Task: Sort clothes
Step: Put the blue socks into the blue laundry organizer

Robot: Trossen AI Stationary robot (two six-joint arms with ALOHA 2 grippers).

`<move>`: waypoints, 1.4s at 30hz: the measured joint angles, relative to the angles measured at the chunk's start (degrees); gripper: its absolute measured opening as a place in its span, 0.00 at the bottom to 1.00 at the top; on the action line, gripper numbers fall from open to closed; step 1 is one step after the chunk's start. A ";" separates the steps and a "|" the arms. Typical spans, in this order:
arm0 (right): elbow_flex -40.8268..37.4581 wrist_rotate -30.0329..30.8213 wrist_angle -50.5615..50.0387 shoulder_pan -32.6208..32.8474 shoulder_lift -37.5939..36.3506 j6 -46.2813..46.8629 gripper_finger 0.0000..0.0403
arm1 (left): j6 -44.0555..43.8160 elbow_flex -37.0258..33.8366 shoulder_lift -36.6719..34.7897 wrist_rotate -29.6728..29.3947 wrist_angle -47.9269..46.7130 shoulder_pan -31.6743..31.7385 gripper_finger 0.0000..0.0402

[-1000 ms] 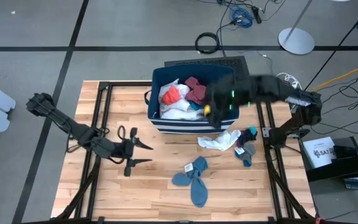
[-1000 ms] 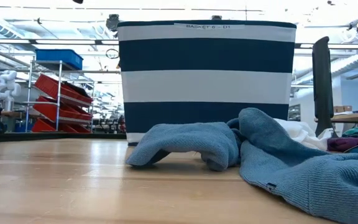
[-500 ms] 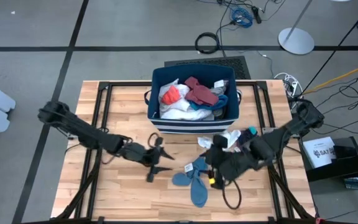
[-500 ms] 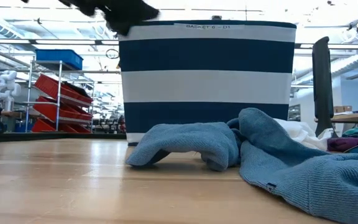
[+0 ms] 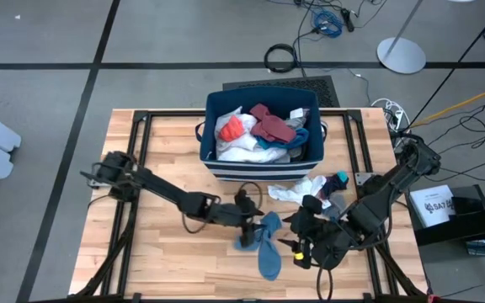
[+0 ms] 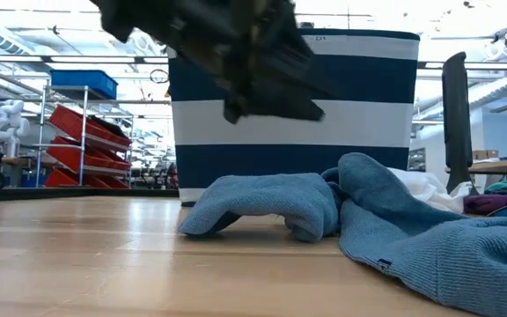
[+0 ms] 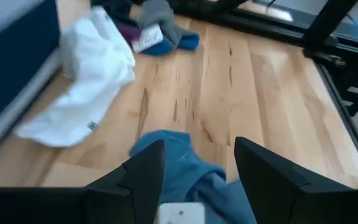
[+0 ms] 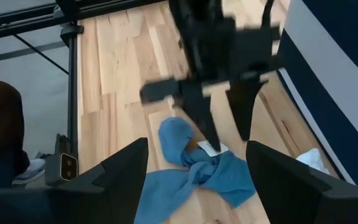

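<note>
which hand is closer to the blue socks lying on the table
The left hand: it hangs open right over the upper end of the soft blue socks. The right hand, also open, sits just beside them, toward the table's right.

Bright, even light; moving arms blurred

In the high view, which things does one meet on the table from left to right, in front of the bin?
Left tool → blue socks → right tool → white garment → small dark socks.
</note>
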 joint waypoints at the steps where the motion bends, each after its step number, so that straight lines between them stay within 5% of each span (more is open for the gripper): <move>1: 0.00 -0.02 -0.01 0.00 0.00 0.39 0.64 | -0.79 1.52 1.42 -0.03 -1.17 -0.09 0.51; 8: 0.00 0.04 0.01 -0.02 0.00 1.92 0.64 | -2.05 8.39 9.80 -4.95 -9.72 -0.10 0.51; 27: 0.02 -0.01 -0.04 -0.04 0.00 2.64 0.64 | -2.92 10.23 17.45 1.70 -8.56 0.82 0.50; 31: 0.02 -0.01 -0.18 -0.04 0.00 2.39 0.64 | -1.03 10.18 17.51 1.79 -8.67 0.81 0.39; 37: 0.02 -0.01 -0.60 -0.04 0.00 2.24 0.64 | 1.65 10.08 17.56 1.81 -8.96 0.77 0.07; 42: 0.02 -0.03 -0.89 -0.04 0.00 2.22 0.64 | 5.31 9.77 14.57 1.27 -12.67 0.70 0.05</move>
